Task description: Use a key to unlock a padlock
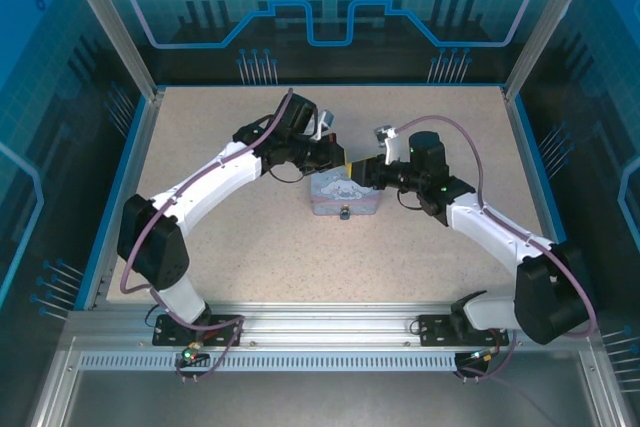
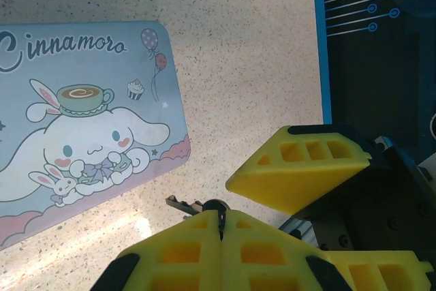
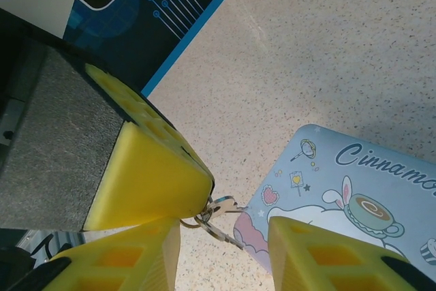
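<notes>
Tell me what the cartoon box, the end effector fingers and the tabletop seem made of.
Cartoon box: probably printed sheet metal, smooth satin sheen, rounded corner. Left end effector fingers: matte yellow plastic or foam, with moulded hollow cells. Tabletop: speckled beige laminate or stone-look board, slight glare patch.

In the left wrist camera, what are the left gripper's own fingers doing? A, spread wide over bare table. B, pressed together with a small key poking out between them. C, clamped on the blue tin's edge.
B: the left gripper has its yellow fingers meeting tip to tip, with a small key sticking out between them, apart from the blue tin.
</notes>
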You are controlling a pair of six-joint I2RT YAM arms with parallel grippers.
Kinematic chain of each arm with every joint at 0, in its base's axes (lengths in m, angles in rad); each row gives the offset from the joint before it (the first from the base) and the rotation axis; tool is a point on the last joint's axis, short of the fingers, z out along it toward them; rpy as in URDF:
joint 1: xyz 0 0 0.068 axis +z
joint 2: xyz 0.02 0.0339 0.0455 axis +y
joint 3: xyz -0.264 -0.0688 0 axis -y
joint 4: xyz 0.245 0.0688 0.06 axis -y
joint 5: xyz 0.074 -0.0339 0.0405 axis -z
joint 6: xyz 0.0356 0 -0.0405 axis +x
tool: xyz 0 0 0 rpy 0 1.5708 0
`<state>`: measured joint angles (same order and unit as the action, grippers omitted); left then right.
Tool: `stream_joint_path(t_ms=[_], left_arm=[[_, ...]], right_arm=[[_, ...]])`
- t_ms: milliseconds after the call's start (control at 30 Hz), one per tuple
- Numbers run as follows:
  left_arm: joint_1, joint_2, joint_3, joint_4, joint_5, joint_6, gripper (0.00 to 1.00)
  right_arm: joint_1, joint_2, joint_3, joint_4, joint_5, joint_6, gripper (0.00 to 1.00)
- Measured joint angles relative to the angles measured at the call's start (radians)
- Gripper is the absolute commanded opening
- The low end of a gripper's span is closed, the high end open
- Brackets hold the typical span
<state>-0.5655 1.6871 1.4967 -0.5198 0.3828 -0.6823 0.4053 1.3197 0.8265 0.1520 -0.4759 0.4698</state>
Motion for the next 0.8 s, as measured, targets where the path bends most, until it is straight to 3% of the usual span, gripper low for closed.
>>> stream_joint_path(t_ms=[200, 433, 800], left_arm=[[0.003, 0.001, 0.0, 0.0, 0.0, -0.004, 0.0], [0.0, 0.003, 0.005, -0.008, 0.011, -0.016, 0.0], [-0.002, 0.005, 0.034, -0.019, 0.045, -0.019, 0.0]], right_arm=[[0.0, 0.006, -0.001, 0.011, 0.001, 0.0, 0.43], [0.001, -0.023, -0.058, 0.031, 0.023, -0.017, 0.56], [0.001, -0.084, -0.121, 0.022, 0.034, -0.056, 0.56]])
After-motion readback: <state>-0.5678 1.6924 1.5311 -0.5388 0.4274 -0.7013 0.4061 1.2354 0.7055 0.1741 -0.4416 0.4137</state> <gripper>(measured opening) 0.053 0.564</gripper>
